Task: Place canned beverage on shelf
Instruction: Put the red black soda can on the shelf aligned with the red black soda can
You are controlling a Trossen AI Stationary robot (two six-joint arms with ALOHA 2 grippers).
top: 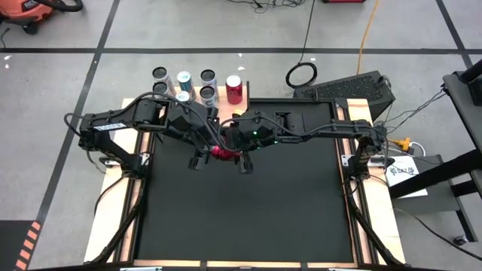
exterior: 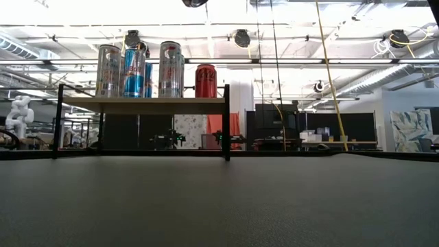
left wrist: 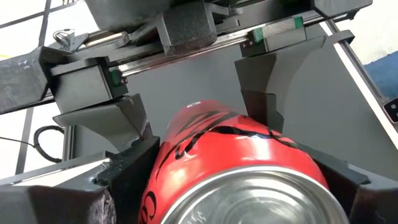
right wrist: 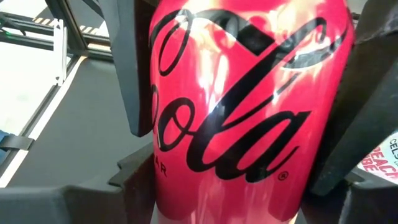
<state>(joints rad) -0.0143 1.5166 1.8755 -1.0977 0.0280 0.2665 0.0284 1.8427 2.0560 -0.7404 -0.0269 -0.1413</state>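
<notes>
A red cola can (top: 220,153) hangs on its side above the middle of the black table (top: 248,218). Both grippers are shut on it: my left gripper (top: 208,154) from the table's left, my right gripper (top: 235,154) from the right. The left wrist view shows the can's silver end (left wrist: 261,199) close up, with the right gripper's fingers (left wrist: 130,118) farther along the can. The shelf (exterior: 144,103) stands at the table's far edge and carries several silver cans (exterior: 110,68) and one red can (exterior: 206,81). The held can is above the low view's frame. My left gripper pinches the can's side wall (left wrist: 163,180) between its two fingers, at the end with the silver face. It comes slanting down from the table's left. The can is clear of the table. My right gripper pinches the can's lettered side wall (right wrist: 163,174) between its two fingers, at the other end. It comes slanting down from the table's right, opposite the left gripper. The can fills the space between the fingers (right wrist: 360,124).
Pale wooden strips (top: 113,203) edge the table on the left and right. Beyond the far right corner lie a black case (top: 354,86) and cables on the floor. The near half of the table has free room.
</notes>
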